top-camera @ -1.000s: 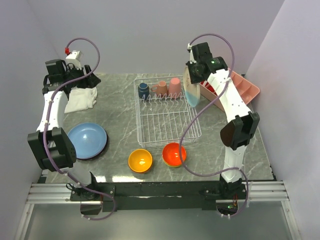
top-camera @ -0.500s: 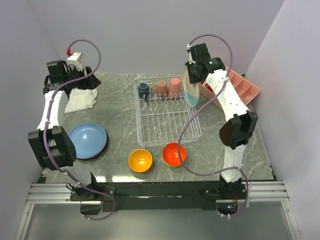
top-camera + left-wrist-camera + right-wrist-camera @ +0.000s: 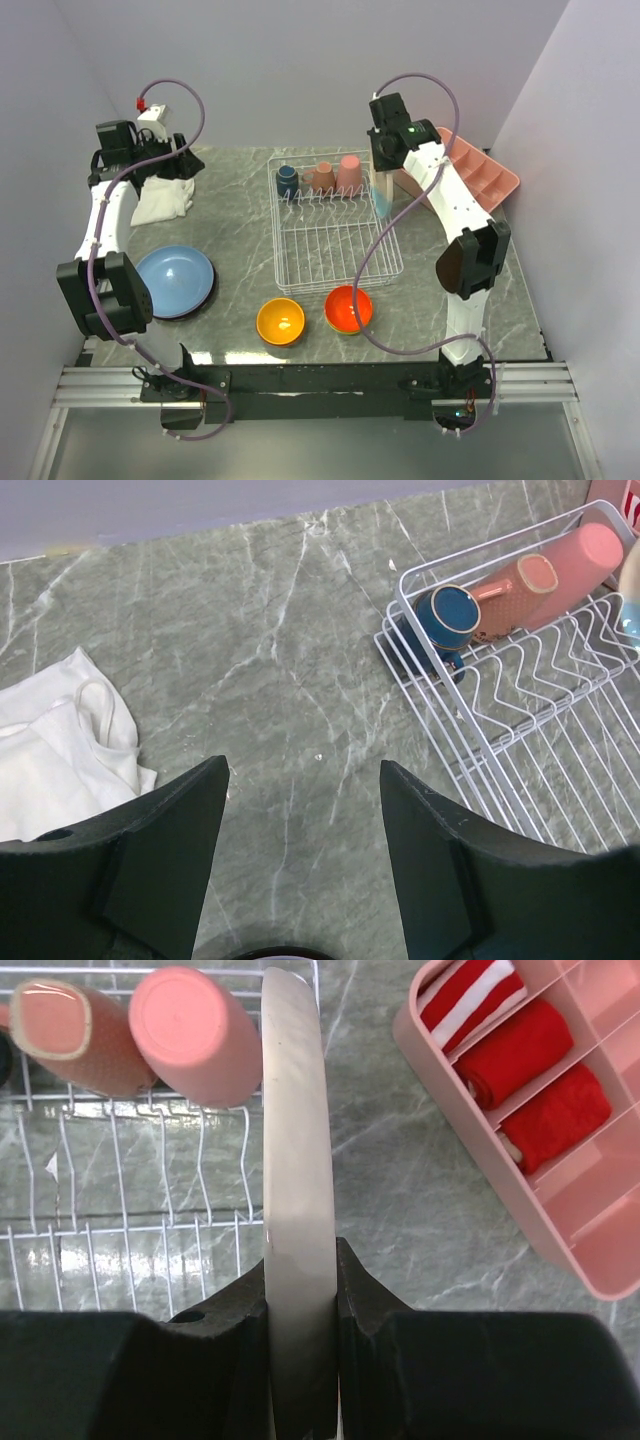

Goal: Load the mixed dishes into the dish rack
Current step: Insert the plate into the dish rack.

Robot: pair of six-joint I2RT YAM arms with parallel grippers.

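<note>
Black fingers (image 3: pixel 232 1328) pinch a pale plate (image 3: pixel 297 1150) edge-on above the dish rack (image 3: pixel 120 1228), near a pink tray (image 3: pixel 575 1210).

White wire rack (image 3: pixel 335 250), three cups (image 3: pixel 322 177) at its far end, pale plate (image 3: pixel 297 1160) edge-on over its right rim.

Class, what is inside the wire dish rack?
Three cups lying at the far end: navy cup, speckled pink cup, plain pink cup. The plate in the right gripper covers the far right corner of the rack.
</note>
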